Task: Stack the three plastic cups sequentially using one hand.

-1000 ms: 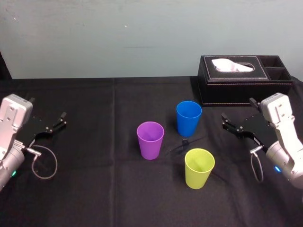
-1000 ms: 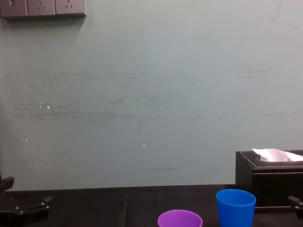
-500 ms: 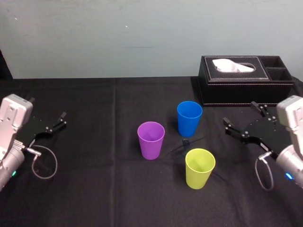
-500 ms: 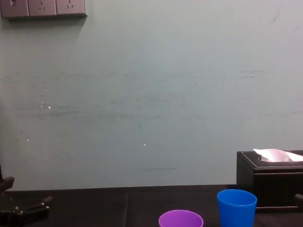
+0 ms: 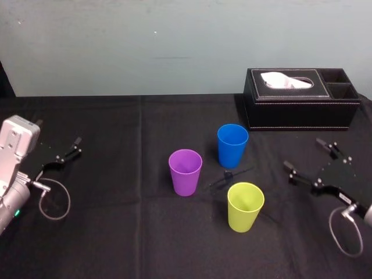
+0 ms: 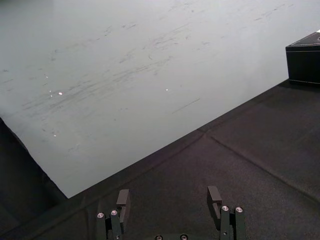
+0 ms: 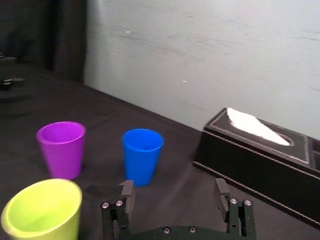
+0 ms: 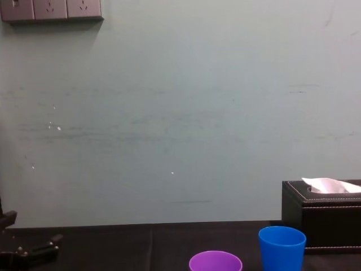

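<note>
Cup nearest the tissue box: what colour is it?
That cup is blue; the head view shows it best.

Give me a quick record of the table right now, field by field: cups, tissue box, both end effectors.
purple cup: upright, alone, leftmost of the three
blue cup: upright, farthest back, nearest the tissue box
yellow-green cup: upright, nearest the robot
stacked: none yet
right end effector: open, empty, right of the yellow-green cup
left end effector: open, empty, far left
</note>
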